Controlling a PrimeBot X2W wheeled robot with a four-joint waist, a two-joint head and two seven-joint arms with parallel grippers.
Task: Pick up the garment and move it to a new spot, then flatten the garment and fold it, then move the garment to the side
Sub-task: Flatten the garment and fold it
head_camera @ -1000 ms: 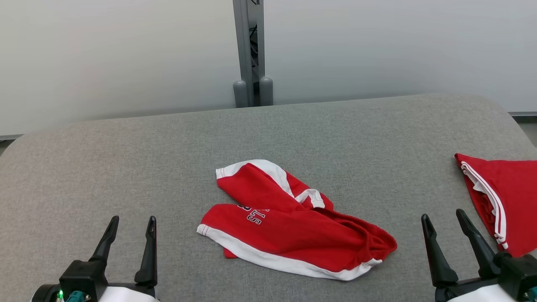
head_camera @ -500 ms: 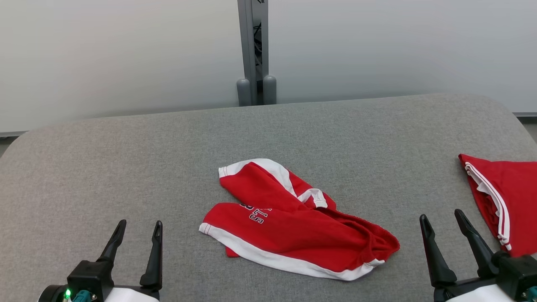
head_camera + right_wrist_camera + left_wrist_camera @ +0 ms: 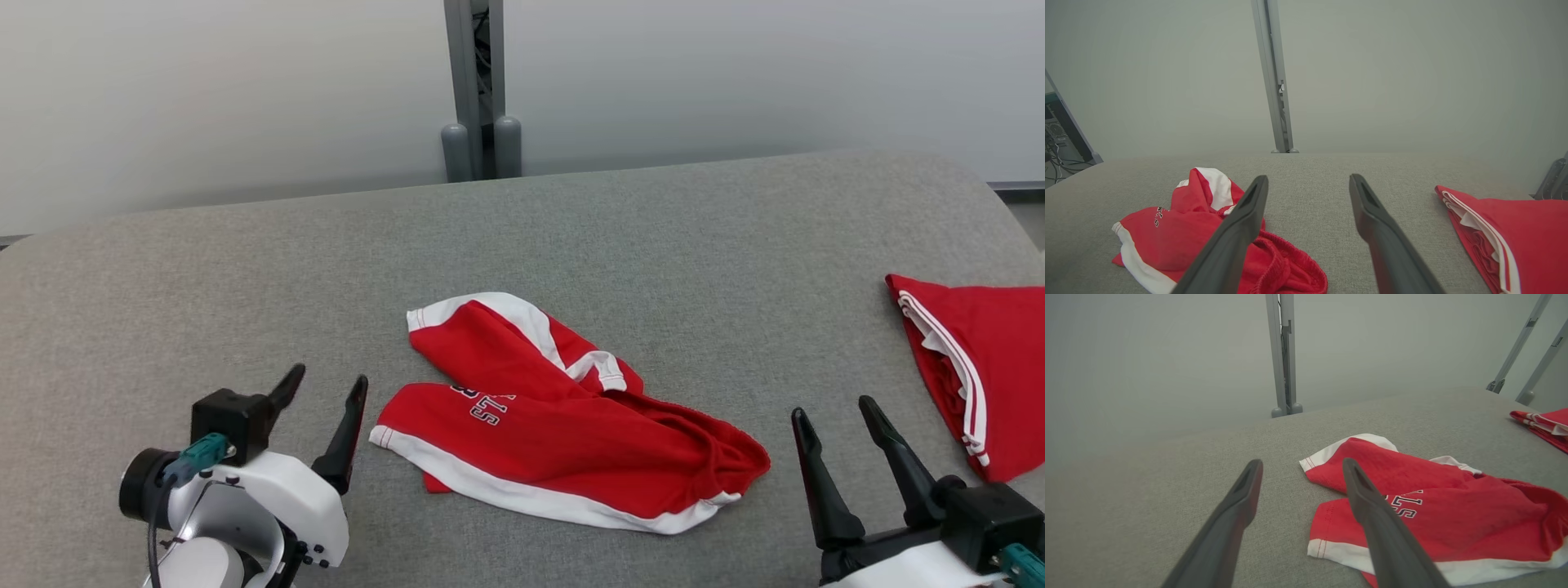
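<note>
My left gripper [image 3: 330,377] sits at 8 o'clock in the head view. Its 2 long dark fingers are spread wide with nothing between them, and the tips lean toward 1 o'clock. My right gripper [image 3: 831,407] is at 4 o'clock, its 2 fingers parted just as wide and also empty, pointing toward 11 o'clock.

Between them, a little toward 6 o'clock from the middle, the crumpled red fabric shorts with white trim [image 3: 571,441] lie in a loose heap on the grey fabric-covered table [image 3: 245,269]. One leg is folded over the other, dark lettering shows near the 9 o'clock end, and the bunched waistband is at the 4 o'clock end. The white hem corner of the shorts is near my left gripper's inner finger. In the left wrist view that finger crosses in front of the cloth, and I cannot tell if it touches.

A folded red garment with white stripes [image 3: 992,367] lies at 3 o'clock, well apart from the shorts. A grey metal post [image 3: 473,82] stands at 12 o'clock behind the table
</note>
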